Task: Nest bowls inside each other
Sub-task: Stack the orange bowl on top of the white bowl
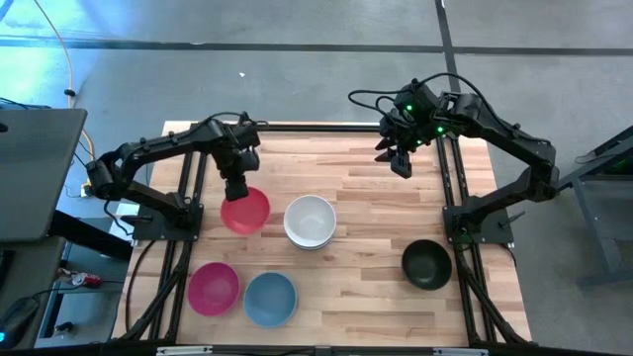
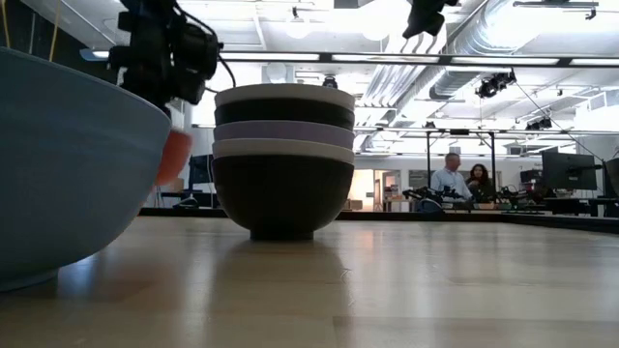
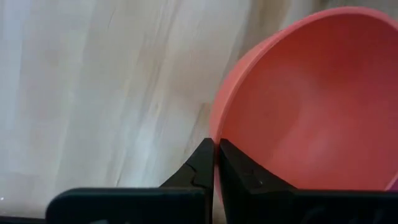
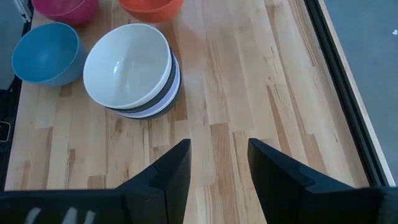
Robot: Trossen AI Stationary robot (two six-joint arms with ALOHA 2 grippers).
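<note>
A white-topped stack (image 1: 310, 222) is partly built, the left end effector (image 3: 215, 163) grips the red bowl's (image 1: 244, 211) rim, the right end effector (image 4: 217, 163) waits open, and pink (image 1: 214, 288), blue (image 1: 270, 299) and black (image 1: 427, 264) bowls remain loose.

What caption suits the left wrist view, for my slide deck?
Left gripper shut on the red bowl's rim above the wooden table.

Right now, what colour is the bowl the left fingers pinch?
Red bowl; the left wrist view shows it best.
</note>
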